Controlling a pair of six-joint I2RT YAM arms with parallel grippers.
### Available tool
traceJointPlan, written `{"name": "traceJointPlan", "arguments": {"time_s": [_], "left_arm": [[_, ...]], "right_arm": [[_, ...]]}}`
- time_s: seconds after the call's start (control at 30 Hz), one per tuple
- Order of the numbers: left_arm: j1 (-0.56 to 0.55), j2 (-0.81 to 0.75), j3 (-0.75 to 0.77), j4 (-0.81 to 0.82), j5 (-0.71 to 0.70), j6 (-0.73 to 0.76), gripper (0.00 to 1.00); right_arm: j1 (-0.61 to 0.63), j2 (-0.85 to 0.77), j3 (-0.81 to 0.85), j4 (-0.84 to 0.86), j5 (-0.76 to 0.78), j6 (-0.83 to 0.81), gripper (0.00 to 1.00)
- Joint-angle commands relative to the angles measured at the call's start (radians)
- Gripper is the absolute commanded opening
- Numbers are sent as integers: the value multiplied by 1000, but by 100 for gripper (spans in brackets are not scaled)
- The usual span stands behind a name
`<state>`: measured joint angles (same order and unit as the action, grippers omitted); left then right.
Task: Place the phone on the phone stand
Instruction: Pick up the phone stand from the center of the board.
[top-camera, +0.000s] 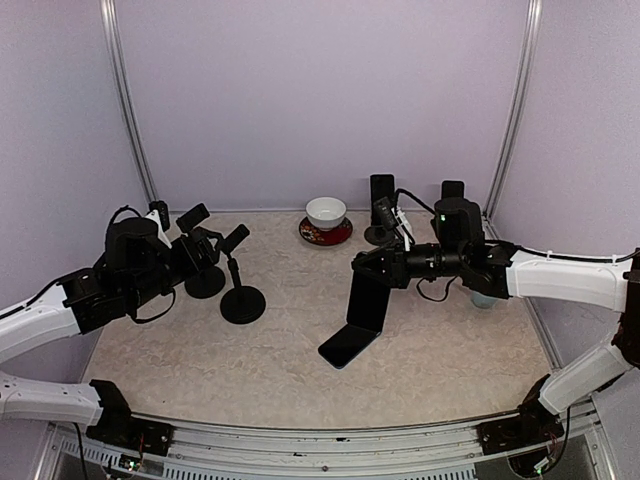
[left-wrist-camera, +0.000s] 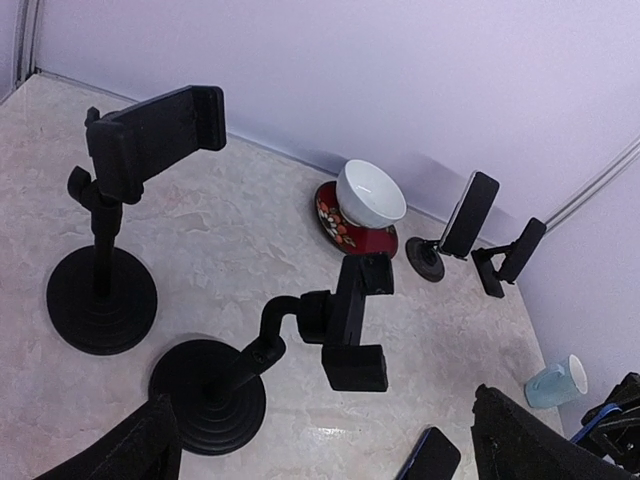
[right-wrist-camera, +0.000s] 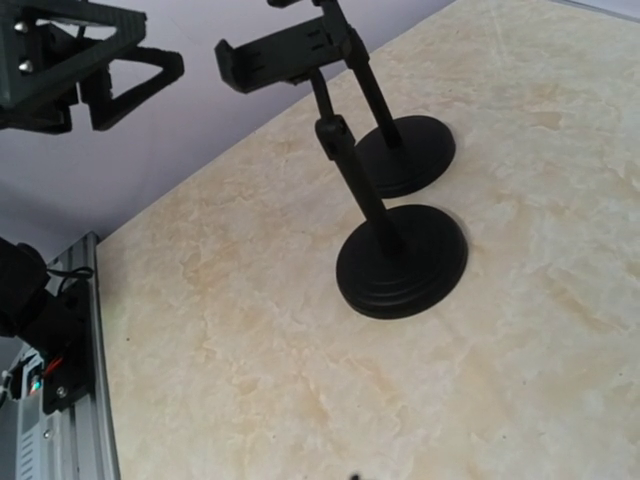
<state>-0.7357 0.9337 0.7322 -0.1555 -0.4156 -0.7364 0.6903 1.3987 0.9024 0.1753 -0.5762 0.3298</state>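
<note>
Top external view | my right tool (top-camera: 362, 263) clenched on phone (top-camera: 367, 302) by its top edge, upright mid-surface, right of phone stand (top-camera: 242, 300) | my left tool (left-wrist-camera: 325, 440) released | I should carry it left, match the tilted clamp (left-wrist-camera: 352, 320), seat it squarely | far white bowl (left-wrist-camera: 370, 195) on red saucer (left-wrist-camera: 350, 232): empty

Black phone (top-camera: 368, 305), black phone stand (top-camera: 243, 303), white bowl (top-camera: 326, 211), red patterned saucer (top-camera: 341, 236), beige marbled table (top-camera: 200, 370), lilac walls (top-camera: 320, 100)

Left pincer (left-wrist-camera: 322, 400) spread wide, raised; right pincer (top-camera: 365, 266) clamped tight, arm reaching inward.
</note>
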Motion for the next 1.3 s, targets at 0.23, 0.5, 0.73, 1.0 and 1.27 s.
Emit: {"name": "traceJointPlan", "arguments": {"time_s": [0.23, 0.5, 0.73, 1.0, 1.27], "left_arm": [[73, 28, 4, 37, 169, -87, 99], [83, 74, 3, 85, 198, -89, 91], [98, 102, -1, 117, 212, -86, 75], [117, 137, 3, 139, 235, -89, 74], [128, 150, -5, 170, 252, -92, 61]], "right_arm": [[-10, -10, 16, 27, 24, 2, 0], [-9, -9, 23, 23, 24, 2, 0], [-9, -4, 26, 15, 30, -1, 0], [-9, 9, 44, 3, 32, -5, 0], [-9, 24, 49, 3, 35, -7, 0]]}}
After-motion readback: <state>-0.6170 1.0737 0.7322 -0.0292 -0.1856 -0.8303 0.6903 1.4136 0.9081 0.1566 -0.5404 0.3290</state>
